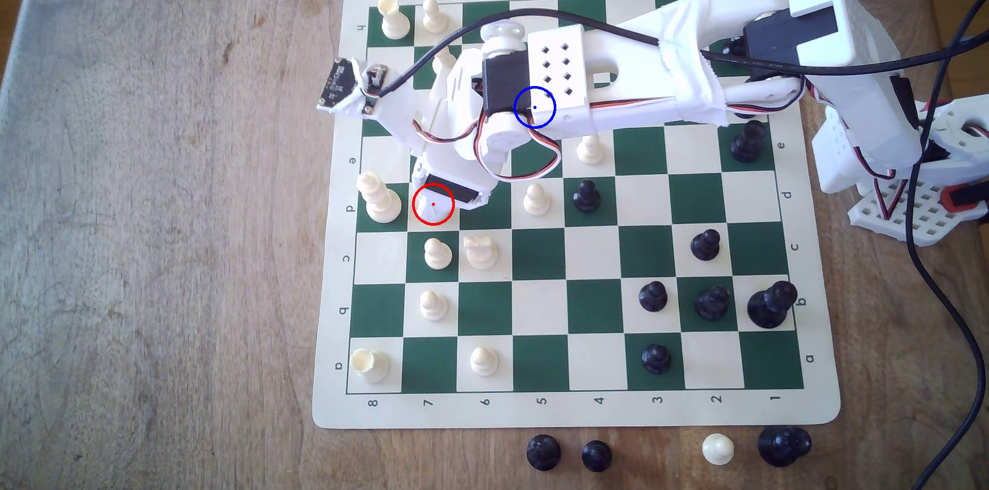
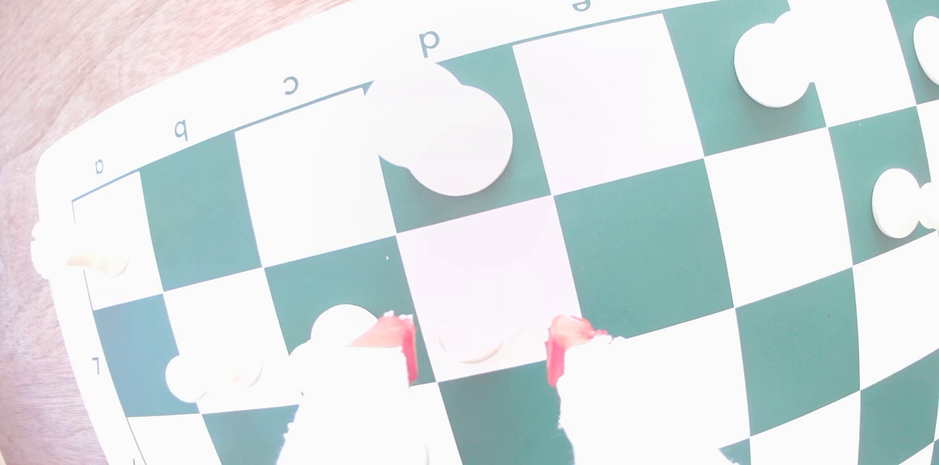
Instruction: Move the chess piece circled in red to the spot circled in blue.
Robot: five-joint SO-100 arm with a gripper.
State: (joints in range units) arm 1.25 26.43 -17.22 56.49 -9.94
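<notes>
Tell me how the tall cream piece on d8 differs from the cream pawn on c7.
The tall cream piece rises clearly higher and has a stepped, ridged body, while the cream pawn is short with a plain round head. The tall cream piece stands in the board's outermost rank at the exterior view's left; the cream pawn stands one rank further in and one row lower in that view. Both are cream, upright and on green squares.

table (image 1: 160, 201): worn brown wood, visible grain | light: bright daylight, palest along the table's edge at the exterior view's left
</notes>
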